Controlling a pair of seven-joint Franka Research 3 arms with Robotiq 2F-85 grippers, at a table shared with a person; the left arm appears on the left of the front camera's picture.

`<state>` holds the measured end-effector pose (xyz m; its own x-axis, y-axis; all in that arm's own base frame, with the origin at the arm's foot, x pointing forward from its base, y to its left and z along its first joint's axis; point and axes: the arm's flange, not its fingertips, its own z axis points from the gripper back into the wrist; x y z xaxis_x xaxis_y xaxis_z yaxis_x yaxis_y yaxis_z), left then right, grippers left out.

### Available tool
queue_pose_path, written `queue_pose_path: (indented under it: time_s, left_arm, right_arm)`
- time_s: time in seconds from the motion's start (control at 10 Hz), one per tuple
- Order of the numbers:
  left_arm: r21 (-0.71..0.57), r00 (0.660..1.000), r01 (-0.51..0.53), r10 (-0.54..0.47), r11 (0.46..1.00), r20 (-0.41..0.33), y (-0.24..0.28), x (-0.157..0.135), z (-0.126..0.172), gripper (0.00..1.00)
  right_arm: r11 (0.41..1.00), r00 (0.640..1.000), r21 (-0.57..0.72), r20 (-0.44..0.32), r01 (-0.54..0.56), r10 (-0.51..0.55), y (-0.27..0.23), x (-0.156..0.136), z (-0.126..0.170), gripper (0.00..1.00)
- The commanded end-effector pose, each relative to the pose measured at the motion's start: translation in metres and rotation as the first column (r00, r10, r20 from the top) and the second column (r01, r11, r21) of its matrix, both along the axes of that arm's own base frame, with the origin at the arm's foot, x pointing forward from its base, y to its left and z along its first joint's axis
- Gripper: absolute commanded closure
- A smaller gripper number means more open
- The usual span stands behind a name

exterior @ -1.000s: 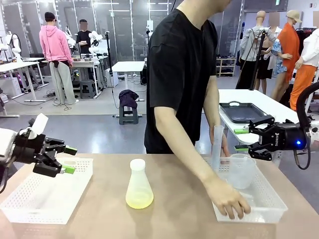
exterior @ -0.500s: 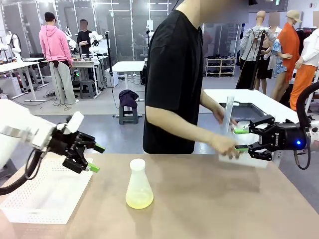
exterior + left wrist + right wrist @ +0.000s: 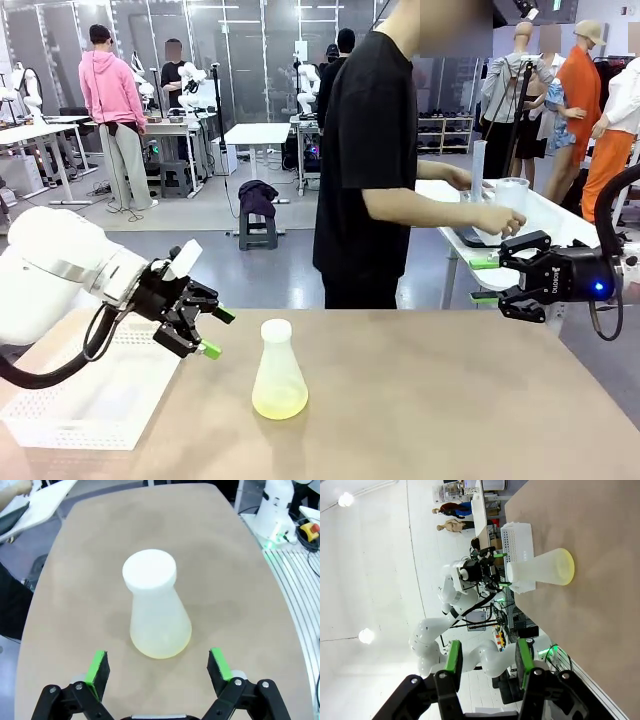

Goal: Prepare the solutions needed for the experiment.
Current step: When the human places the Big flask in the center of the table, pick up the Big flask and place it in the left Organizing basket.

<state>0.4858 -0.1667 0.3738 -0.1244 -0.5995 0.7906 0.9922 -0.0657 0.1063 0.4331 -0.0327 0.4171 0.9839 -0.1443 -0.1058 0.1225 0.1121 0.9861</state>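
Observation:
A frosted conical flask (image 3: 278, 365) with a white cap stands on the brown table, left of centre. In its bottom lies a shallow layer of the pale yellow solutions (image 3: 280, 402). My left gripper (image 3: 218, 333) hangs open just left of the flask, apart from it. In the left wrist view the flask (image 3: 155, 605) stands ahead of the open left gripper (image 3: 158, 666), and the yellow liquid (image 3: 161, 649) shows at its base. My right gripper (image 3: 485, 279) hovers open and holds nothing off the table's far right edge. From the right wrist view, the flask (image 3: 540, 570) lies far beyond the right gripper (image 3: 489, 660).
A white perforated basket (image 3: 90, 400) sits at the table's left under my left arm. The person (image 3: 370, 160) stands at the far side, turned to a white table behind, holding a beaker (image 3: 508, 198) and cylinder (image 3: 478, 168) over a dark tray (image 3: 462, 236).
My left arm has swung right to the flask. The person lifted the right basket with beaker and cylinder off the table and carried it to the table behind. The right gripper stayed.

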Motion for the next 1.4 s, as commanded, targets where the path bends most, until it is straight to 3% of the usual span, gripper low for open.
queue_pose_path:
  time_s: [0.0,0.4,0.6,0.7,1.3]
  left_arm:
    - [-0.01,1.0,0.014,-0.014,1.0,0.016,0.003,-0.006,0.001,0.0]
    - [0.0,1.0,0.002,-0.002,1.0,0.001,0.001,0.0,0.0,0.0]
    - [-0.1,0.997,0.058,-0.064,0.993,-0.052,-0.006,0.017,-0.019,0.0]
    - [-0.092,0.996,0.067,-0.073,0.994,-0.059,-0.007,0.018,-0.023,0.0]
    - [-0.203,0.989,0.123,-0.136,0.971,-0.051,-0.009,0.026,-0.049,0.0]
  right_arm:
    - [1.0,1.0,0.004,0.001,-0.002,0.002,0.0,0.0,0.0,0.45]
    - [1.0,1.0,0.004,0.001,-0.002,0.002,0.0,0.0,0.0,0.45]
    - [1.0,1.0,0.004,0.001,-0.002,0.002,0.0,0.0,0.0,0.45]
    - [1.0,1.0,0.004,0.001,-0.002,0.002,0.0,0.0,0.0,0.45]
    - [1.0,1.0,0.004,0.001,-0.002,0.002,0.0,0.0,0.0,0.45]
